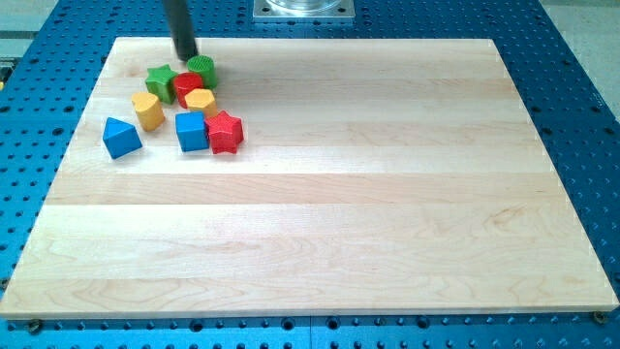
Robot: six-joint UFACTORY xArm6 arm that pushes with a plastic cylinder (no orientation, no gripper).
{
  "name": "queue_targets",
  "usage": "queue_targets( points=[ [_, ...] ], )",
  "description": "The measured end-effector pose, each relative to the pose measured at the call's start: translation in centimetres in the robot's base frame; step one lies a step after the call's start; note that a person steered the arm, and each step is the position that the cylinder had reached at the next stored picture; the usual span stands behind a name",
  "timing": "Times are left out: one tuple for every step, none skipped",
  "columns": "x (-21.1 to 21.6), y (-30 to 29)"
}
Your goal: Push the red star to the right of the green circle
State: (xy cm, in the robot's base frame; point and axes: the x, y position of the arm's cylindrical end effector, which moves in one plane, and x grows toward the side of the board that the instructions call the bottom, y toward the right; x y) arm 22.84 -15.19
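The red star (225, 133) lies on the wooden board at the view's upper left, touching the blue cube (192, 131) on its left. The green circle (202, 69) sits above it, at the top of the cluster, next to a red round block (187, 85). My tip (186, 55) stands just to the upper left of the green circle, close to it or touching; I cannot tell which.
A green star (161, 81), a yellow block (201, 101), a yellow heart-like block (147, 111) and a blue triangle (121, 137) fill out the cluster. The board's top edge (291, 40) runs just behind my tip. A metal base (304, 9) stands at the view's top.
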Motion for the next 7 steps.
queue_targets(
  points=[
    [4.7, 8.2],
    [16.0, 8.6],
    [22.3, 7.3],
    [21.0, 2.9],
    [16.0, 3.9],
    [13.7, 9.0],
    [12.4, 12.1]
  ],
)
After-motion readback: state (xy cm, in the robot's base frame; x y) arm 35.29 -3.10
